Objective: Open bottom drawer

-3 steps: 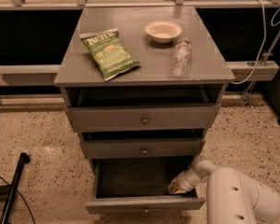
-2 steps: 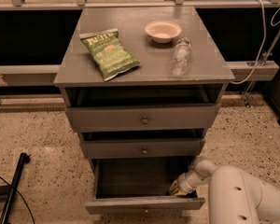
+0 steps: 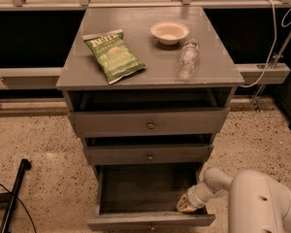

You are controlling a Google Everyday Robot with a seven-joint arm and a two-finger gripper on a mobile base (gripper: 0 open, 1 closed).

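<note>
The bottom drawer [image 3: 136, 222] stands pulled out toward us from the foot of the grey cabinet [image 3: 150, 72], its dark inside open to view from above and its flat front nearest the camera. Above it the middle drawer [image 3: 149, 155] sits slightly out and the top drawer [image 3: 148, 123] a little further, each with a small round knob at its centre.

On the cabinet top we see a green chip bag [image 3: 114, 55] lying flat on the left, a pale bowl [image 3: 169, 32] at the far right, and a clear plastic bottle [image 3: 188, 58] on its side just near of the bowl. The bag carries white lettering along its far edge that we cannot read with certainty. A black pole [image 3: 12, 195] lies on the speckled floor to the left, well apart from the cabinet, and a pale cable [image 3: 274, 38] hangs at the far right.

The gripper [image 3: 186, 206], at the end of the white arm [image 3: 262, 205] reaching in from the near right, sits inside the bottom drawer at its near right corner, just behind the front panel. Whether it is spread or pressed together we cannot tell, and we see nothing held in it.
</note>
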